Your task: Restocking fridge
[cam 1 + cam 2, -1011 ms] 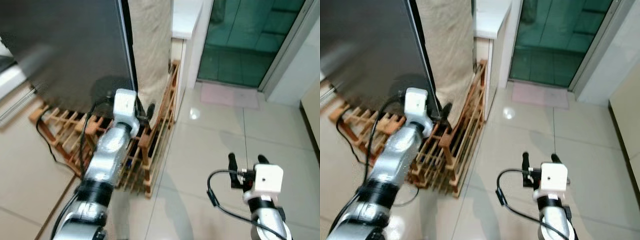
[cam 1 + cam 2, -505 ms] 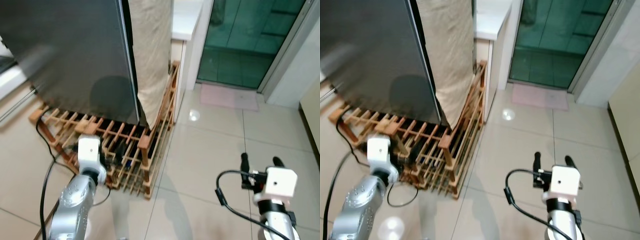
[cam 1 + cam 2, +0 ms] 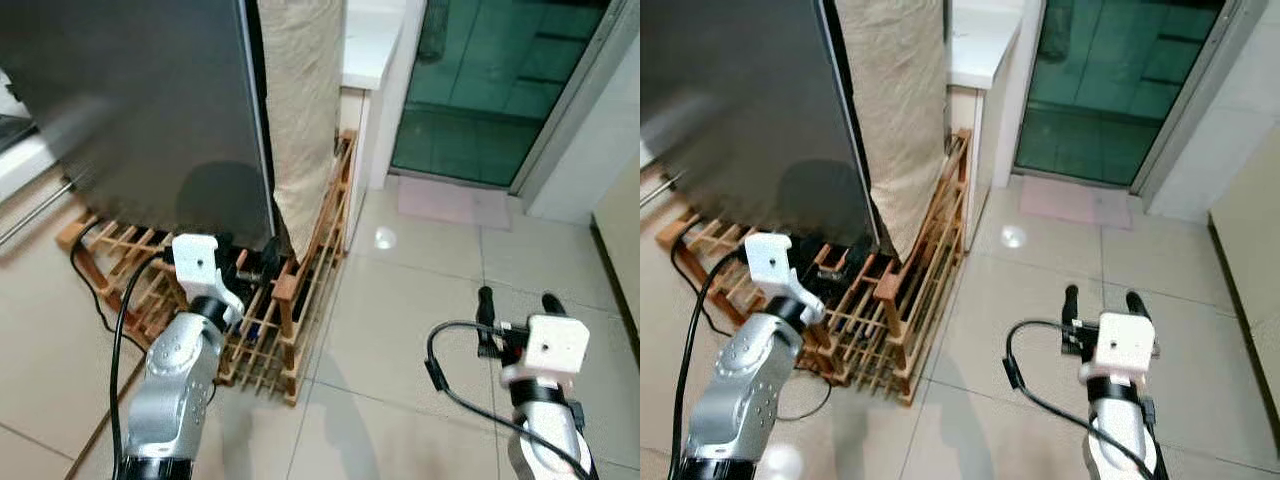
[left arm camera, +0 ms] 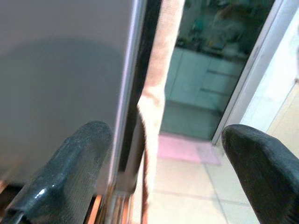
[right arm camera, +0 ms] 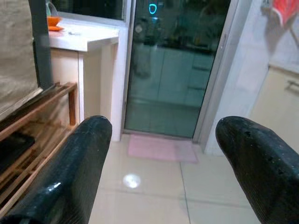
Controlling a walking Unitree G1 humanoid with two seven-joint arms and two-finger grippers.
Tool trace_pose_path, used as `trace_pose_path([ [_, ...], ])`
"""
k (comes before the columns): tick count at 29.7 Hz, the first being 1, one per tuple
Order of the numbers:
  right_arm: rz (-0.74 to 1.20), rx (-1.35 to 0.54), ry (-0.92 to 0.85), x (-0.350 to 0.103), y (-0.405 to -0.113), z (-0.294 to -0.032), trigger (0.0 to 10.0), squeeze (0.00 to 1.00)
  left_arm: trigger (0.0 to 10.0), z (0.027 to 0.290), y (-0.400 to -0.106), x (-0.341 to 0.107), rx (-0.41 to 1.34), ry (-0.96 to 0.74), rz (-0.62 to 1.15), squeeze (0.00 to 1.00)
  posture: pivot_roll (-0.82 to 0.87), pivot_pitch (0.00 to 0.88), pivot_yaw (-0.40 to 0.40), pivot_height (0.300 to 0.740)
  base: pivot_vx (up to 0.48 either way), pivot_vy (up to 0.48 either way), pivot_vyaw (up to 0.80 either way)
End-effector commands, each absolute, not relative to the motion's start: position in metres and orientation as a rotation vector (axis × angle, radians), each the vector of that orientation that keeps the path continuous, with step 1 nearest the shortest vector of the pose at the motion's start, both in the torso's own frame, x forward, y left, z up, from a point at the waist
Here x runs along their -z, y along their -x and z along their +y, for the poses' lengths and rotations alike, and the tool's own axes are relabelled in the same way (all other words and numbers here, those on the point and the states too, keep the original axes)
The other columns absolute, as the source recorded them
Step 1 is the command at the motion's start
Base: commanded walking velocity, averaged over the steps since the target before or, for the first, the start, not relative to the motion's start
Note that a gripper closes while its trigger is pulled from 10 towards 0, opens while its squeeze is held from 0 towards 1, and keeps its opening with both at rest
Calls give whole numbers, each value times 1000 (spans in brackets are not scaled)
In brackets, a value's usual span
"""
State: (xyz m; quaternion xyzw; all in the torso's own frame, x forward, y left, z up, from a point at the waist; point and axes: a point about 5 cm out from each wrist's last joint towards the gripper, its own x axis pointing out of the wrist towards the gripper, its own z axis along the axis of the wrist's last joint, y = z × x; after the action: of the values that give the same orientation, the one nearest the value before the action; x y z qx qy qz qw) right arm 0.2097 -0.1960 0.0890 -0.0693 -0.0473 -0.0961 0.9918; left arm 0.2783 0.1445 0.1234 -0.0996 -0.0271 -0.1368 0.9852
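Observation:
The grey fridge door (image 3: 140, 110) fills the upper left, and a beige cloth (image 3: 300, 100) hangs down its right side. My left gripper (image 3: 256, 266) is low, at the door's bottom right corner, just above the wooden rack (image 3: 300, 300). In the left wrist view that gripper (image 4: 166, 135) is open, with the door's edge (image 4: 133, 93) and the cloth (image 4: 156, 88) standing between its fingers (image 4: 70, 182) but untouched. My right gripper (image 3: 516, 300) hovers open over the tiled floor at the lower right, holding nothing; its fingers (image 5: 79, 163) point toward the glass door.
The wooden slatted rack runs under and beside the fridge, with a black cable (image 3: 90, 270) trailing across it. A white counter (image 3: 370, 40) stands behind the cloth. A green glass sliding door (image 3: 480, 90) and a pink mat (image 3: 450, 200) lie ahead to the right.
The left arm dropped low and to the left half a second ago, then rose back to the fridge door's bottom corner. The right gripper stayed open in much the same place.

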Motion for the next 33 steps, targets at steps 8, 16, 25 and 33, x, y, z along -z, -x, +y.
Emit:
trace_pose_path([
  [8,-99,166,162,-90,-220,-197,10000,0,10000,138,-280,-135,277,132,-104,0,18,0,-11,740,300,0,0],
  [16,-109,125,167,-92,-221,-191,10000,0,10000,141,-295,-138,226,98,-99,0,8,0,-11,740,0,0,0],
  [25,-102,125,166,-89,-222,-192,10000,0,10000,137,-300,-142,229,101,-113,0,5,0,-6,740,0,0,0],
  [33,-82,135,163,-84,-221,-194,10000,0,10000,133,-295,-148,290,170,-169,0,6,0,3,740,445,0,0],
])
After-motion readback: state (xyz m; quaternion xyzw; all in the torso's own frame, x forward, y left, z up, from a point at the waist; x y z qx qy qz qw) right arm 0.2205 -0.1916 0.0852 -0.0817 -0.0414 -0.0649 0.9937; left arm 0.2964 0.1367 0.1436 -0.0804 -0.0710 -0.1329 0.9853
